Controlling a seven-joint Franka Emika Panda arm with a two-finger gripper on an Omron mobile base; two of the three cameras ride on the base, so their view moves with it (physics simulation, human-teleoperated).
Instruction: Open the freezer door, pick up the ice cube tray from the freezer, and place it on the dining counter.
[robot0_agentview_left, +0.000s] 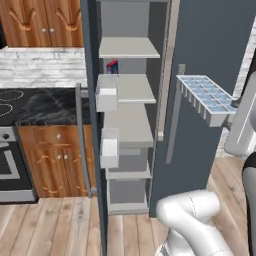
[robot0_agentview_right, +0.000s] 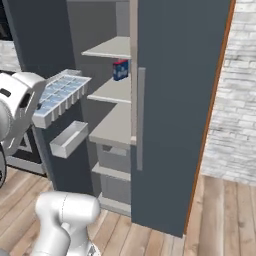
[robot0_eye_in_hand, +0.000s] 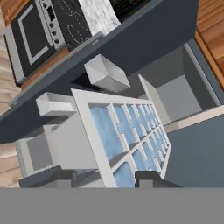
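Ice cube tray (robot0_eye_in_hand: 124, 140) pinched at near rim by gripper (robot0_eye_in_hand: 107, 178), jaws narrowed on it, held level in air outside freezer (robot0_agentview_left: 127, 125), beside open freezer door (robot0_agentview_left: 95, 125). Looks light, stiff, slick plastic; edge hold could tilt.

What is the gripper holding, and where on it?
The gripper holds the white ice cube tray with pale blue cells by the rim at one end.

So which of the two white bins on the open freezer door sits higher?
The upper bin, level with the shelf holding the small blue box; the lower bin hangs beside the shelf below.
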